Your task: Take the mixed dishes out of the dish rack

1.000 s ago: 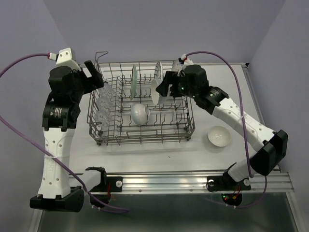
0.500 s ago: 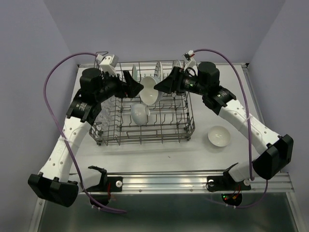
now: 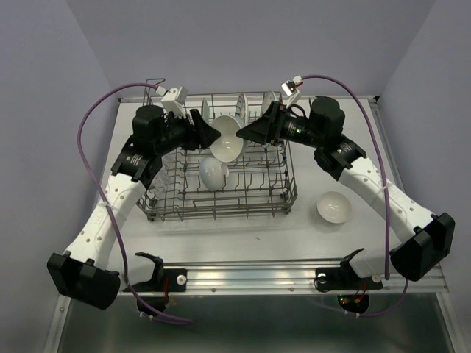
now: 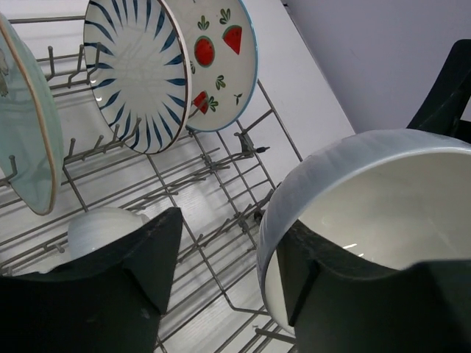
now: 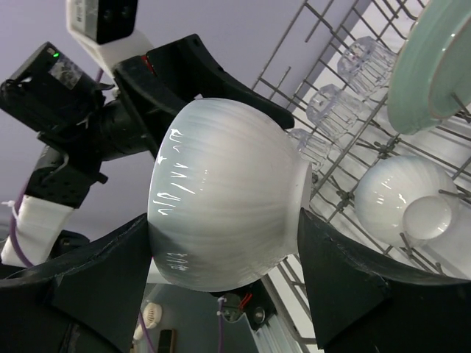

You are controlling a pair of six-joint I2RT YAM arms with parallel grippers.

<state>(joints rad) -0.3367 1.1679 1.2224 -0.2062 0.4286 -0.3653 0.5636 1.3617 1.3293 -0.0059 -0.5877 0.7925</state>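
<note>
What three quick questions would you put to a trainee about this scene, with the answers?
1. True or false: the raised bowl rests on the dish rack.
2. How many white bowls show from above?
3. The right tool is: A open and empty; B shut on the raised bowl; C out of view.
Key: 1 false, it is held in the air above the rack. 2 three: the raised bowl, the racked bowl, the loose bowl on the table. 3 B.
</note>
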